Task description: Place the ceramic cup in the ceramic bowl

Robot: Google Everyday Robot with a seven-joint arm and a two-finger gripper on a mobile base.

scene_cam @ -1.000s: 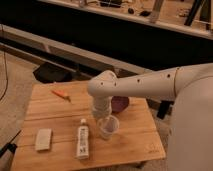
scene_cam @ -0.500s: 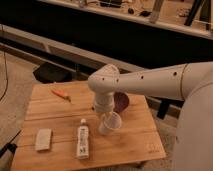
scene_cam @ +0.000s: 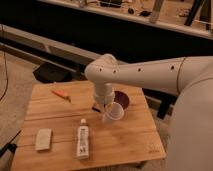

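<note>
The pale ceramic cup point(scene_cam: 114, 113) is tilted and held just above the wooden table, right beside the near-left rim of the dark maroon ceramic bowl point(scene_cam: 123, 99). My gripper point(scene_cam: 106, 104) comes down from the white arm and is shut on the cup's upper left side. The arm's wrist hides part of the bowl's left edge.
A white labelled bottle point(scene_cam: 82, 142) lies at the front of the wooden table point(scene_cam: 135, 142). A pale block point(scene_cam: 43, 139) lies at the front left. An orange object point(scene_cam: 61, 93) lies at the back left. A small dark object point(scene_cam: 95, 108) sits beside the gripper.
The gripper has carried the cup up and to the right, from beside the bottle toward the bowl. The cup is now more tilted.
</note>
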